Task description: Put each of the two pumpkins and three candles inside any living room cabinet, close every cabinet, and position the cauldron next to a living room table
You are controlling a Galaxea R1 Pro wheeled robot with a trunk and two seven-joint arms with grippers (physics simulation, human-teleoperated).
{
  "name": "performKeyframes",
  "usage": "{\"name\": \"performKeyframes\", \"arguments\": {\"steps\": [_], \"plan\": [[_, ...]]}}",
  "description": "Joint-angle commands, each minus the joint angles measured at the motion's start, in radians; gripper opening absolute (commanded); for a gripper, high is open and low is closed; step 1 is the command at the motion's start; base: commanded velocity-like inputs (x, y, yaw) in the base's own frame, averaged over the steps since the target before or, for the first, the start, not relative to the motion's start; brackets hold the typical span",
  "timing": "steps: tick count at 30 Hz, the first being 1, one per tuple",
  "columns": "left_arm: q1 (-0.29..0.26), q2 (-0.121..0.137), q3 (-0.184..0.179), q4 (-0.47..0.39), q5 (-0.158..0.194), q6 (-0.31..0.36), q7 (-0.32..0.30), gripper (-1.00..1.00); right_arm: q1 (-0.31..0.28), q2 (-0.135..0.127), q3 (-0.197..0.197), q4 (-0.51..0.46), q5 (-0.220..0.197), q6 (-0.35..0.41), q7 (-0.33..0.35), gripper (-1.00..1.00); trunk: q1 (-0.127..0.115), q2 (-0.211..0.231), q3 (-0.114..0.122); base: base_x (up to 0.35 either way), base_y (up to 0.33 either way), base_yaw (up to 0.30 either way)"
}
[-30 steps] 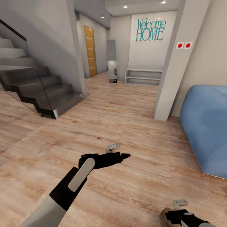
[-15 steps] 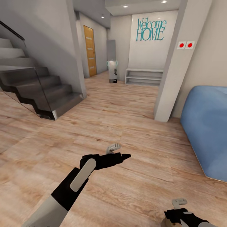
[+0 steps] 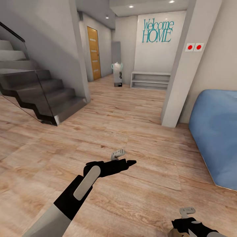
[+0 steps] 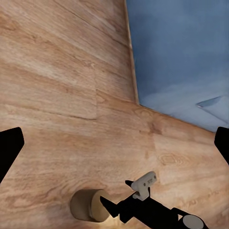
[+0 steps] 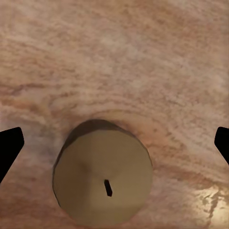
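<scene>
Peeking at frame edge, right pincer (image 3: 179,227), candle (image 5: 102,179) half-hidden

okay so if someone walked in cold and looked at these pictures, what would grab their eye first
Probably the teal Welcome HOME lettering on the white wall at the far end of the hall, above a low white shelf. Next, the big blue cushioned seat at the head view's right edge, and the dark staircase on the left. Up close, a beige candle stands on the wood floor straight ahead of the right gripper, whose fingers are spread wide.
</scene>
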Motion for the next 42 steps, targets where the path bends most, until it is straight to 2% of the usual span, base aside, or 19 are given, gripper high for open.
{"name": "performKeyframes", "arguments": {"steps": [1, 20, 29, 35, 42], "plan": [[0.0, -0.001, 0.0, 0.0, 0.0, 0.0, 0.0, 1.0, 0.0, 0.0, 0.0, 0.0, 0.0, 0.0, 0.0, 1.0, 0.0, 0.0, 0.0, 0.0, 0.0, 0.0], [0.0, -0.003, 0.001, 0.0, 0.0, 0.0, 0.0, 1.0, 0.003, 0.0, -0.002, 0.005, 0.0, -0.002, 0.001, 1.0, 0.001, -0.001, -0.004, 0.0, 0.0, 0.0], [0.0, -0.004, 0.0, 0.0, 0.0, 0.0, 0.0, 1.0, 0.003, -0.001, -0.002, 0.005, 0.0, -0.002, 0.001, 1.0, 0.005, -0.004, -0.039, 0.0, 0.0, 0.0], [0.0, -0.004, 0.0, 0.0, 0.0, 0.0, 0.0, 1.0, 0.003, 0.0, -0.002, 0.005, 0.0, -0.002, 0.001, 1.0, 0.005, -0.004, -0.039, 0.0, 0.0, 0.0], [0.0, -0.004, 0.0, 0.0, 0.0, 0.0, 0.0, 1.0, 0.003, 0.0, -0.002, 0.005, 0.0, -0.002, 0.002, 1.0, 0.008, -0.005, -0.066, 0.0, 0.0, 0.0]]}}
